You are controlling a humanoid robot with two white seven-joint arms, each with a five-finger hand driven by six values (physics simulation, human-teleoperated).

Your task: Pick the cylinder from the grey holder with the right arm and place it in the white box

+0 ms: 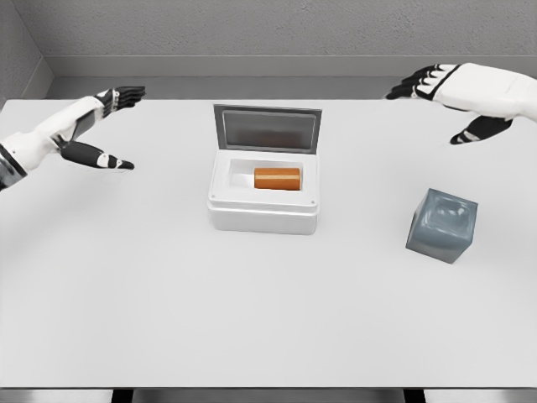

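Orange cylinder [277,178] lies on its side inside open-lidded white box [264,210], task looks complete | grey cube holder [442,225] empty, right of box | right hand [457,96] raised clear, fingers spread, holding nothing | left hand [99,126] idle at left, fingers apart

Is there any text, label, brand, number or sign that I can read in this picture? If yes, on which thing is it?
None: no text, number or sign shows anywhere in the head view.
White box and its open lid: plain.
Orange cylinder lying in the box: plain.
Grey holder: plain.
Table: plain.
Left hand and right hand, both open: no markings.
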